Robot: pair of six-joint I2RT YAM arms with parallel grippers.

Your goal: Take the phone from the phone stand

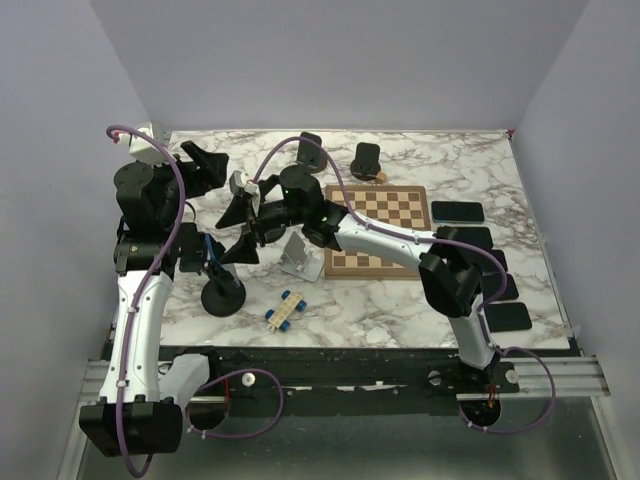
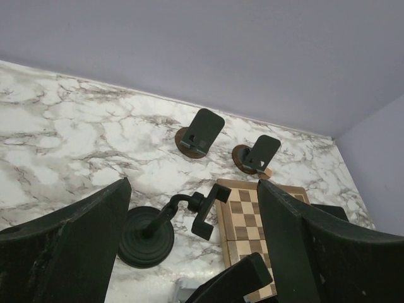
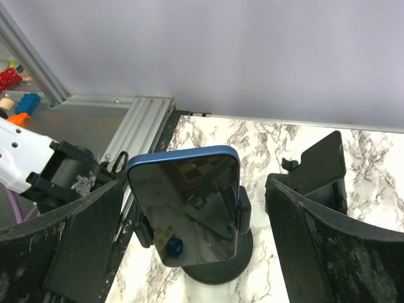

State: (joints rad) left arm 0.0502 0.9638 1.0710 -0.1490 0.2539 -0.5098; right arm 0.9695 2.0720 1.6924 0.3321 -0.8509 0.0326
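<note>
Nearest the arm bases, a small blue and yellow block point(image 1: 285, 310) lies on the marble surface point(image 1: 400, 310); left of it stands the phone stand point(image 1: 222, 297) on its round black base, its clamp gripping the blue-edged phone point(image 3: 186, 208), whose dark, glossy screen mirrors the surroundings; the right gripper point(image 1: 240, 228) faces it with its fingers point(image 3: 63, 246) spread wide, and in the right wrist view the phone sits between them and beyond their tips, touching neither; a silver stand point(image 1: 298, 256) sits beside the chessboard point(image 1: 385, 230), with several black phones point(image 1: 457, 211) lying flat to its right; the left gripper point(image 1: 208, 163) hangs over the left of the surface, fingers likewise apart, a black clamp stand point(image 2: 146, 237) showing between them in its wrist view; farther off, two dark stands point(image 2: 201, 132) rest near the back wall.
</note>
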